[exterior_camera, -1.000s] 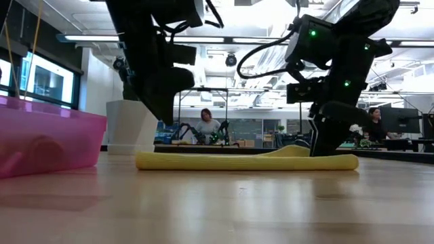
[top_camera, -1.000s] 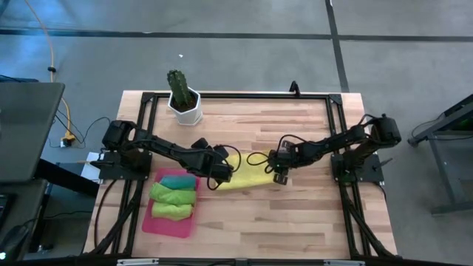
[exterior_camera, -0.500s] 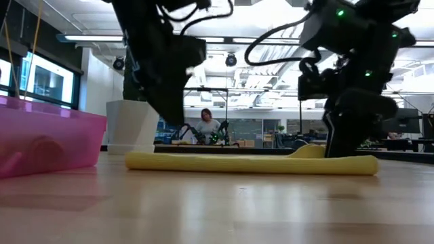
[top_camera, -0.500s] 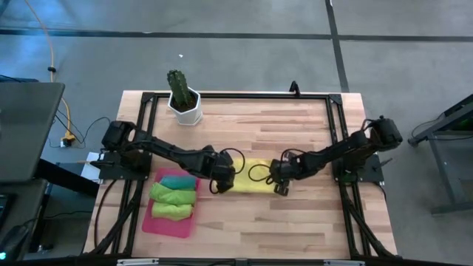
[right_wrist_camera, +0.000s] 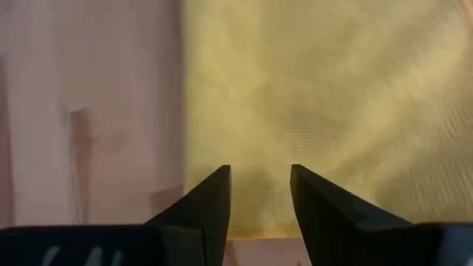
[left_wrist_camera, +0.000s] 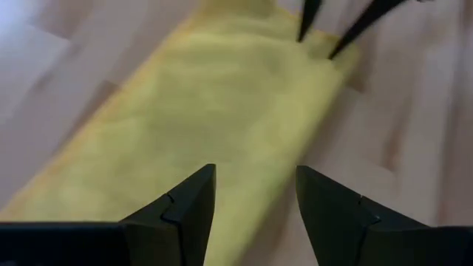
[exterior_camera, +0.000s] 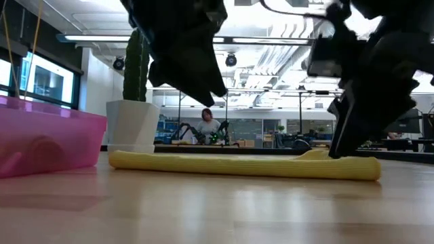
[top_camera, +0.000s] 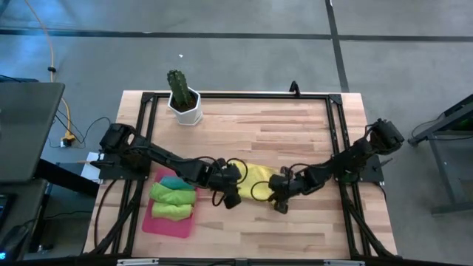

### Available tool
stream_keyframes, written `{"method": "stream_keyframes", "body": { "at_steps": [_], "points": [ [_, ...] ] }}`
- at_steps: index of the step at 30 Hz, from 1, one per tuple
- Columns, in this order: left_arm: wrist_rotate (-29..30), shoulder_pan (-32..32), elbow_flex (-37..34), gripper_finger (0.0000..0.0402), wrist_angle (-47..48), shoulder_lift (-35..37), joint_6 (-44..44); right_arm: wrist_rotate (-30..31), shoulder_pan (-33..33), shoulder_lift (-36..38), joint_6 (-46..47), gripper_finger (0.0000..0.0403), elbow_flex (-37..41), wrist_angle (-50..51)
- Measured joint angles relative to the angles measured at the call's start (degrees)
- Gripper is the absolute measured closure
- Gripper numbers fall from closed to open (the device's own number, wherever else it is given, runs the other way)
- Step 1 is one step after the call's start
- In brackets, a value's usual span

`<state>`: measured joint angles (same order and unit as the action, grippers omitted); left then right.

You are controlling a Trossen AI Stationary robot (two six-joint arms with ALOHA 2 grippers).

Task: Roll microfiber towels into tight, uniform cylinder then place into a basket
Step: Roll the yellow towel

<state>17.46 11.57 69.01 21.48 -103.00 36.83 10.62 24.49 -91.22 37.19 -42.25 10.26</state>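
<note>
Fingers of the left gripper and right gripper stand apart over the yellow towel, dragged lower-centre since a second ago; rolling isn't started.

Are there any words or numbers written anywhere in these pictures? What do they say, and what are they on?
No words or numbers can be read anywhere.
The yellow towel, the pink basket and the white cactus pot show no writing.
The wooden table shows no label or number.
The room behind the table, in the low view, is too far and blurred to read anything.
</note>
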Motion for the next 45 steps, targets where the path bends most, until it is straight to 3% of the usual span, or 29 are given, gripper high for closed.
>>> {"method": "stream_keyframes", "body": {
  "at_steps": [14,23,32,40,45],
  "points": [
    [-1.5,4.1,0.0,0.0227,-0.2,-3.1,6.0,5.1,-1.2,0.0,-28.3,0.0269,-3.1,5.3],
    [0.2,0.2,0.0,0.0227,-0.8,-7.9,6.0,5.5,-3.2,0.0,-23.8,0.0269,-2.6,11.9],
    [-1.1,-4.0,0.2,0.0227,-1.0,-12.1,6.9,4.4,-3.8,0.1,-19.5,0.0269,0.1,8.5],
    [-1.3,-8.1,0.0,0.0227,-5.1,-12.4,-7.5,1.8,-1.5,0.1,-10.0,0.0269,0.5,5.8],
    [-0.5,-11.6,0.0,0.0227,-5.9,-12.4,-25.1,3.3,1.2,0.1,-8.7,0.0269,0.5,-2.4]
  ]
}}
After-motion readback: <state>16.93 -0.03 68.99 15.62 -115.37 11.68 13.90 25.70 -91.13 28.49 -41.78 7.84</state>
